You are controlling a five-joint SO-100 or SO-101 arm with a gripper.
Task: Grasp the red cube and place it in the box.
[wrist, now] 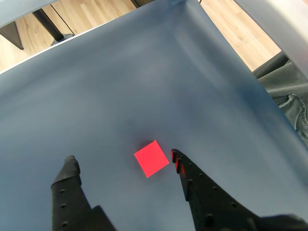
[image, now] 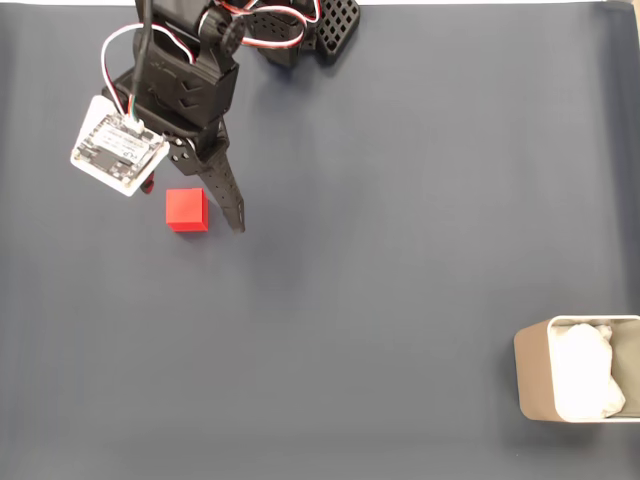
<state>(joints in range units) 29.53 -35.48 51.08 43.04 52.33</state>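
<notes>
On table: one red cube (image: pixel 186 209); one box (image: pixel 533 378)

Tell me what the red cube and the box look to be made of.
Red cube: probably plastic or painted wood, matte, with flat even faces and no glare. Box: thin beige walls with a dull sheen, possibly metal or plastic; soft white padding inside.

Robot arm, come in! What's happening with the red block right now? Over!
Gripper open, above the mat. Red cube between the fingers, ungrasped. Box far off, path clear. Over.
</notes>
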